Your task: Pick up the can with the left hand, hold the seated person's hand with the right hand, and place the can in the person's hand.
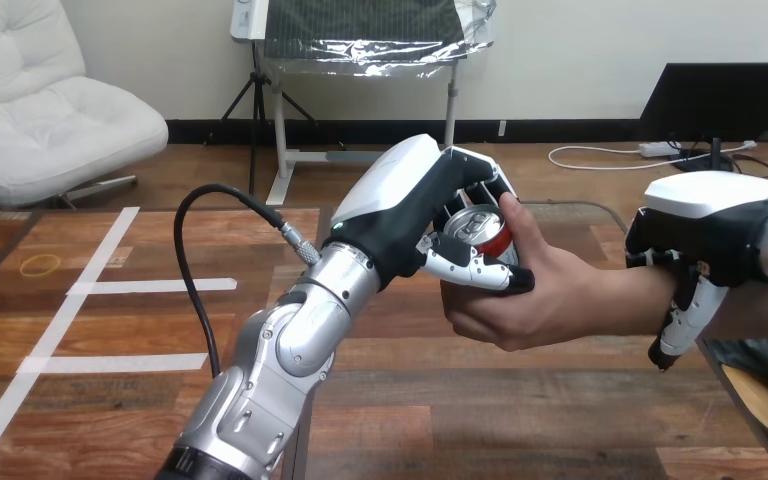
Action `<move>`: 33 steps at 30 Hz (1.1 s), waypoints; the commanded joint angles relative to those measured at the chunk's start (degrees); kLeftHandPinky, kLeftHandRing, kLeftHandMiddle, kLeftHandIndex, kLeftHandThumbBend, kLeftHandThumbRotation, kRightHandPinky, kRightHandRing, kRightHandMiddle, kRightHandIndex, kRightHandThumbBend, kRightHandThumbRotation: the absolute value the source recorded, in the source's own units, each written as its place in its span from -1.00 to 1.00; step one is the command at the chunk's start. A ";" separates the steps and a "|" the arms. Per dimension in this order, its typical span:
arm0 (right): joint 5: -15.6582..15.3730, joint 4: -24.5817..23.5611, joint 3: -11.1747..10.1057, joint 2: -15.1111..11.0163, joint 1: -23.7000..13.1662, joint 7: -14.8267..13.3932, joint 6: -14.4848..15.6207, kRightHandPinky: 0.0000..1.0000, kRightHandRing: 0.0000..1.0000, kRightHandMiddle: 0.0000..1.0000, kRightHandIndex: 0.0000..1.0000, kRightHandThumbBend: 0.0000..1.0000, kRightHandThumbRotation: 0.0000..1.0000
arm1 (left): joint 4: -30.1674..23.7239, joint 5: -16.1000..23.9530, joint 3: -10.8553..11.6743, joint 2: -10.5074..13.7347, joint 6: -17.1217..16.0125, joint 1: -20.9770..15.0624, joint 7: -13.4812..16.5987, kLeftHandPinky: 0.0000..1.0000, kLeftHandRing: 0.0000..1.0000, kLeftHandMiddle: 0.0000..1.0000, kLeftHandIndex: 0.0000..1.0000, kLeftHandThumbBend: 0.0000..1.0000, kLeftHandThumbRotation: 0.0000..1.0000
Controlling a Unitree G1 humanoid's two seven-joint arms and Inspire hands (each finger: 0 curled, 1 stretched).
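Above the desk, your left hand curls its fingers round the soda can, which the person's hand also grips. Your right hand hooks its fingers over their wrist. Only letting go appears left.

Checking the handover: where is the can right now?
Head view, centre: the can is gripped by the left hand, with the person's hand cupping it from the right and below.
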 commanded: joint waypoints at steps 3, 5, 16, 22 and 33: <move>0.65 -2.60 -2.38 0.23 -7.47 -1.04 0.93 -0.58 -0.42 -0.21 0.09 0.52 -1.00 | -0.01 -0.19 -4.42 -4.22 -1.37 -3.08 -1.19 -0.31 -0.21 -0.07 -0.06 0.14 -1.00; 1.01 -2.63 -2.60 -0.10 -6.93 -1.49 0.24 -0.52 -0.36 -0.15 0.13 0.53 -1.00 | -0.08 -0.05 -4.42 -4.04 -1.18 -3.07 -1.47 -0.31 -0.20 -0.06 -0.05 0.14 -1.00; 1.55 -2.56 -3.88 -1.77 -4.23 -3.55 -2.71 0.07 0.30 0.41 0.45 0.56 -1.00 | -0.93 2.32 -4.53 -2.13 0.30 -3.26 -3.04 -0.29 -0.17 -0.05 -0.04 0.13 -1.00; 1.61 -2.84 -4.94 -1.95 -2.78 -4.43 -2.94 0.23 0.45 0.53 0.55 0.60 -1.00 | -2.40 2.95 -3.62 -0.18 1.71 -3.10 -5.34 -0.26 -0.13 0.01 0.01 0.16 -1.00; 2.20 -4.58 -7.26 -2.90 0.42 -4.62 -2.10 0.32 0.52 0.61 0.63 0.61 -1.00 | -6.03 2.04 0.19 5.31 2.83 -1.94 -9.28 -0.27 -0.09 0.07 0.17 0.26 -0.99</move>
